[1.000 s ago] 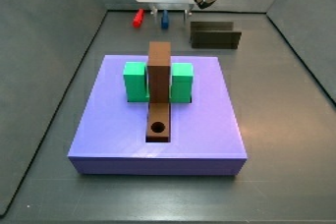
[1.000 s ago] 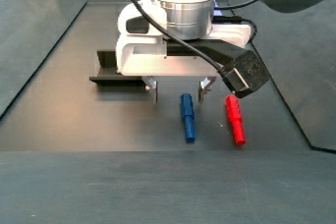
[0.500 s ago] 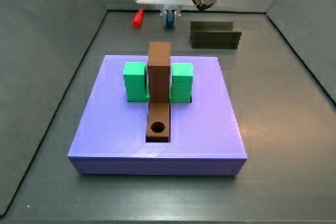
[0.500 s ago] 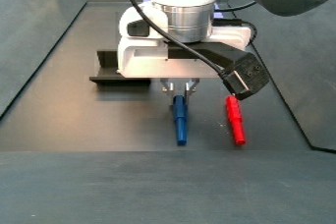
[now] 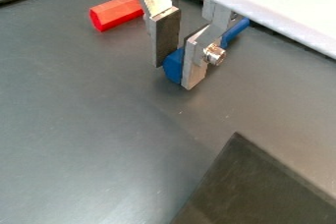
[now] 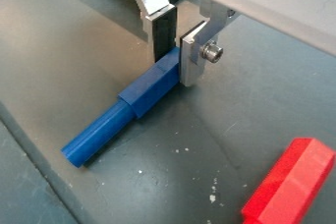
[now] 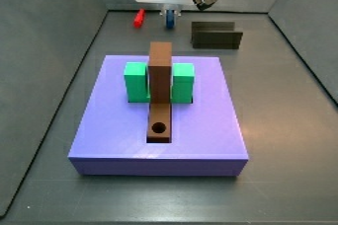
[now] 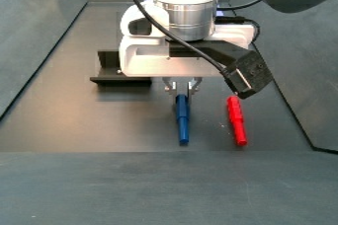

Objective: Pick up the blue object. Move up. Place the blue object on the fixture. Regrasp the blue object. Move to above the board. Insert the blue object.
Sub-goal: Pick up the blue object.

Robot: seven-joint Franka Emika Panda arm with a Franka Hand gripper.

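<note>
The blue object (image 8: 183, 120) is a long blue peg lying on the dark floor at the back of the cell. It also shows in both wrist views (image 5: 175, 68) (image 6: 118, 120). My gripper (image 8: 183, 90) stands straight over its far end, with the silver fingers (image 5: 160, 31) closed on that end (image 6: 176, 64). The rest of the peg stretches out along the floor. The fixture (image 7: 215, 35) stands to one side of the gripper (image 7: 171, 10) and shows in both side views (image 8: 119, 71). The purple board (image 7: 106, 130) lies in the foreground.
A red peg (image 8: 236, 120) lies beside the blue one, and also shows in both wrist views (image 6: 292, 179) (image 5: 116, 12). On the board stand a brown bar with a hole (image 7: 160, 91) and two green blocks (image 7: 136, 81). Grey walls enclose the floor.
A moment ago the fingers closed on the blue peg's end and the peg swung slightly straighter. Since then nothing has visibly moved.
</note>
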